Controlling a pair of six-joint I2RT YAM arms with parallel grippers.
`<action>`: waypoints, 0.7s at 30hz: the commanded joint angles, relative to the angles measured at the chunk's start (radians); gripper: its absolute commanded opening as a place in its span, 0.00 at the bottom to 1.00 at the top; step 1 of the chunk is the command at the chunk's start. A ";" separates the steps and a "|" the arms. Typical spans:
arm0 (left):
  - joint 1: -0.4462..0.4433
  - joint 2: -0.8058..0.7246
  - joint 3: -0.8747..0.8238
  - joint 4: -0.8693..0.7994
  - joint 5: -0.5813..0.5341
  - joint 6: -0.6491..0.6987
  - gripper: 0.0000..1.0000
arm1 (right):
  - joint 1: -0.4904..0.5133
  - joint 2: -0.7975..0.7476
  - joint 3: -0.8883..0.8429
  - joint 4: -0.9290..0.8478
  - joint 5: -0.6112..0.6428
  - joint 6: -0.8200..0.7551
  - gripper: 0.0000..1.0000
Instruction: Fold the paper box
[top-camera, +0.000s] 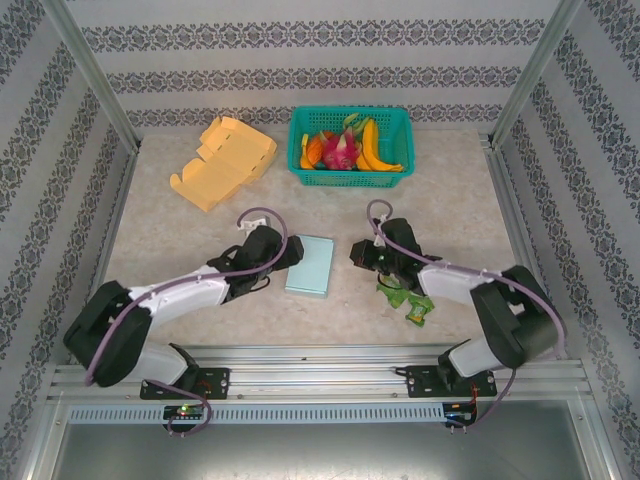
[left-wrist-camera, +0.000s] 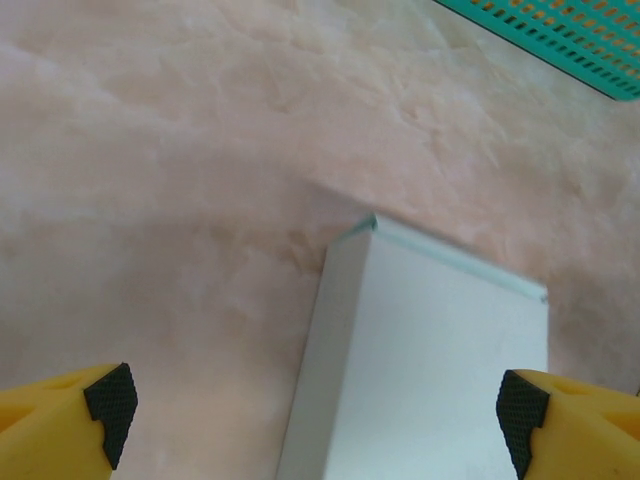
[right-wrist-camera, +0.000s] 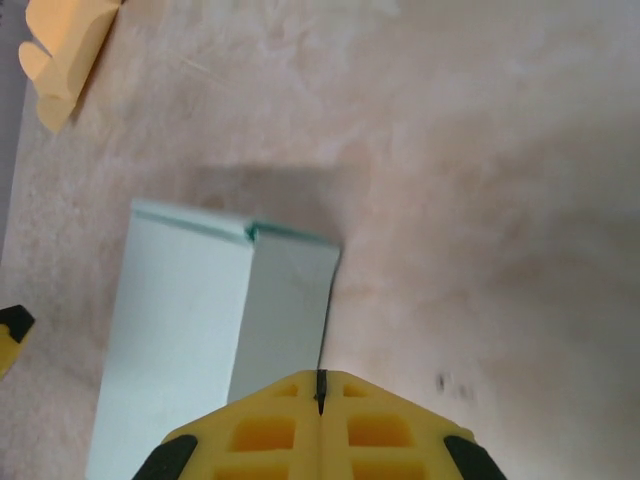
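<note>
Box (top-camera: 310, 265): pale blue paper, lying flat on the surface, nearward of the basket (top-camera: 350, 178) and well apart from it. Judged light, thin and easily creased; take it by an edge.
Left end effector (left-wrist-camera: 316, 405): released, astride the box.
Right end effector (right-wrist-camera: 320, 395): clenched, empty, just beside it.
Orange carton (top-camera: 222, 160): left of the basket.
Green wrapper (top-camera: 408, 302): nearward of the basket. Neither should block you.
</note>
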 joint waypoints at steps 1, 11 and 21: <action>0.036 0.084 0.065 0.095 0.070 0.087 0.94 | -0.025 0.117 0.085 -0.015 -0.104 -0.045 0.00; 0.044 0.282 0.206 0.097 0.111 0.132 0.94 | -0.055 0.325 0.215 0.010 -0.203 -0.043 0.00; 0.030 0.395 0.258 0.169 0.227 0.093 0.92 | -0.055 0.391 0.238 0.010 -0.231 -0.054 0.00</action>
